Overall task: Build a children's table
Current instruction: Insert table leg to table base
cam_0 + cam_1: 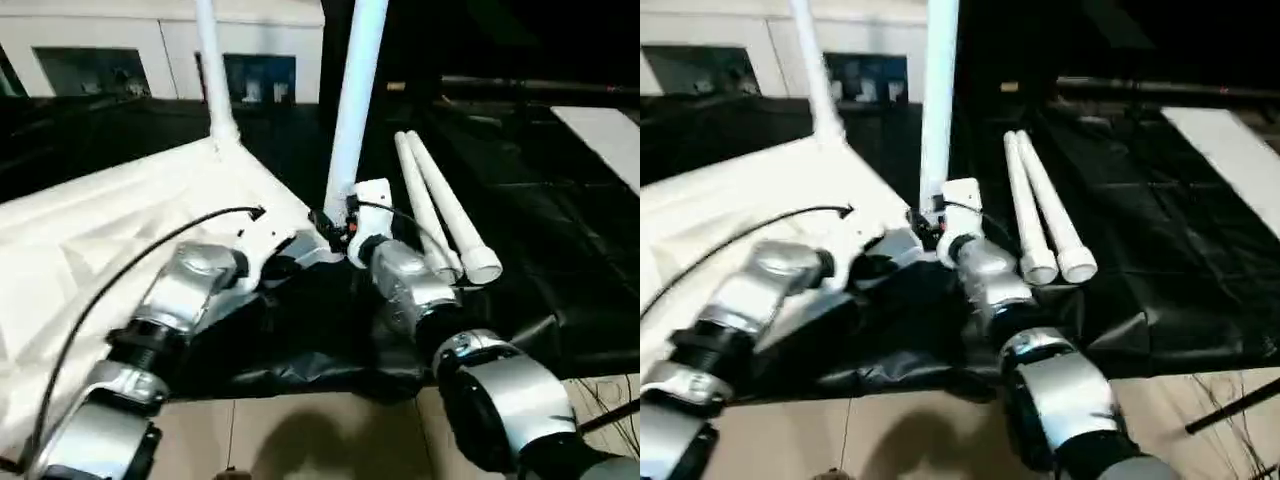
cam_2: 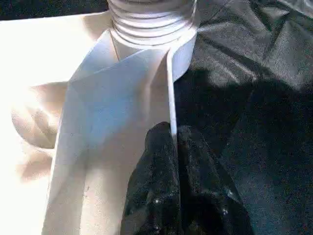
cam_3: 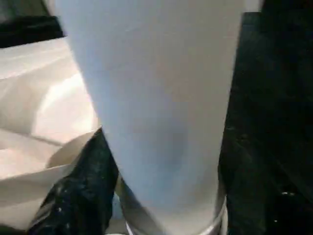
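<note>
The tabletop (image 1: 120, 220) is white, its underside crossed by raised ribs. The two upright legs (image 1: 355, 110) and the two loose legs (image 1: 445, 215) lying beside it are plain white as well. The sheet (image 1: 1160, 240) under them is black and creased. The floor (image 1: 330, 440) at the near edge is beige. The forearms (image 1: 505, 390) are silver with black joints, and the fingers (image 2: 161, 191) are glossy black. The cabinet (image 1: 90, 40) behind is white with dark glass.

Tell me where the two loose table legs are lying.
The two loose legs lie side by side on the black sheet, right of the upside-down tabletop and the upright leg.
</note>
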Robot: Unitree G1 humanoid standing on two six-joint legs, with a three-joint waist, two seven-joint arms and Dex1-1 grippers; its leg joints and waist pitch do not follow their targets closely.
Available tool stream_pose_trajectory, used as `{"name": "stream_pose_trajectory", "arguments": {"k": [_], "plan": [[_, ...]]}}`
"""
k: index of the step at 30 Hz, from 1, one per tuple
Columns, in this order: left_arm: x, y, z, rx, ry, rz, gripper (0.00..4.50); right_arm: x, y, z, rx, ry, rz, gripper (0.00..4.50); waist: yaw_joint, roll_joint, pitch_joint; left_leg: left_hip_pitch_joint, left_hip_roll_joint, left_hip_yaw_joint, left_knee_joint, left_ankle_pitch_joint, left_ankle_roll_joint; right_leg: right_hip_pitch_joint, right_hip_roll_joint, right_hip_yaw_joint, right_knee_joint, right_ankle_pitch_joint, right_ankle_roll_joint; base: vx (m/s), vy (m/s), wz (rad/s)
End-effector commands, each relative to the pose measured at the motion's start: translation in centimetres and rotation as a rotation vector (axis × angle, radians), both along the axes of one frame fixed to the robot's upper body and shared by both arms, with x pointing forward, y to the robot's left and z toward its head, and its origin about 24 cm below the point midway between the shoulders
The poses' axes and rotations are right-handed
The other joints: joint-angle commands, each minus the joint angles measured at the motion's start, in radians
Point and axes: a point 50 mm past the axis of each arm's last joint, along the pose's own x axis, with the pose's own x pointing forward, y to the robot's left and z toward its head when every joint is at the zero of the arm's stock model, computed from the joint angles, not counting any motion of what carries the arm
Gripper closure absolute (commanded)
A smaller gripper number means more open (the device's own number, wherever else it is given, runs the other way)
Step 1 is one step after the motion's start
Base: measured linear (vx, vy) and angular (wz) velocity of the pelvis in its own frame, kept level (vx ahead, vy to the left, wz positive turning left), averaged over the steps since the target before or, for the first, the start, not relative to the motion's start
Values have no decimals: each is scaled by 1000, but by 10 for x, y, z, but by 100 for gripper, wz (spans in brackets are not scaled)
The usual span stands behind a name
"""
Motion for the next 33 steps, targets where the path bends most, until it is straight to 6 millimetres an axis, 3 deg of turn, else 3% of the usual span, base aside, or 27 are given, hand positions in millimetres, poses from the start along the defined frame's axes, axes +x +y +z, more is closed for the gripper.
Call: {"name": "stream_pose_trajectory", "arguments": {"k": [1,3,6,11,12,13,14,18,21,27,33], "plan": [[-5,-8,9,-43,-34,-147,450,-2,-9,6,3,-41,143,133,-6,14,-76,7,10,14,-37,86,109,74,-52,56,-39,407,-260,0,0,0],[-7,-8,9,-51,-20,-176,450,-4,-12,6,-17,-50,192,133,-7,12,-74,6,11,14,-35,84,137,74,-55,55,-39,404,-275,0,0,0],[-13,-3,7,-51,5,-275,450,-16,-27,-1,-80,-54,382,133,-5,13,-70,6,17,14,-37,34,147,75,-59,53,-47,320,-283,0,0,0],[-21,0,6,-80,39,-412,450,-31,-52,-10,-132,-40,561,133,4,18,-67,7,25,17,-39,-40,112,71,-62,54,-53,225,-288,0,0,0],[-21,0,6,-90,43,-424,450,-33,-54,-11,-142,-36,586,133,4,22,-66,6,27,17,-41,-54,100,72,-64,53,-53,202,-287,0,0,0],[-22,-1,6,-97,45,-439,450,-36,-55,-11,-158,-34,615,133,5,19,-64,8,27,19,-42,-68,92,71,-62,52,-57,176,-280,0,0,0],[-23,-1,7,-103,50,-454,450,-38,-57,-13,-180,-31,643,133,6,25,-65,9,27,20,-42,-77,87,69,-63,53,-56,166,-282,0,0,0],[-24,-3,9,-108,62,-497,450,-40,-60,-15,-224,-31,656,133,6,26,-63,10,28,27,-44,-105,55,67,-63,55,-62,116,-270,0,0,0],[-24,-3,10,-116,62,-513,450,-40,-58,-15,-222,-31,660,149,6,28,-65,9,28,26,-44,-90,47,67,-61,54,-59,130,-267,0,0,0],[-24,-3,10,-117,62,-529,450,-43,-56,-17,-244,-31,688,182,8,24,-69,8,25,26,-39,-53,67,68,-59,52,-52,210,-273,0,0,0],[-25,-1,9,-116,68,-520,450,-43,-57,-21,-266,-20,678,183,8,24,-67,8,26,27,-40,-75,61,69,-60,54,-54,174,-272,0,0,0]]}}
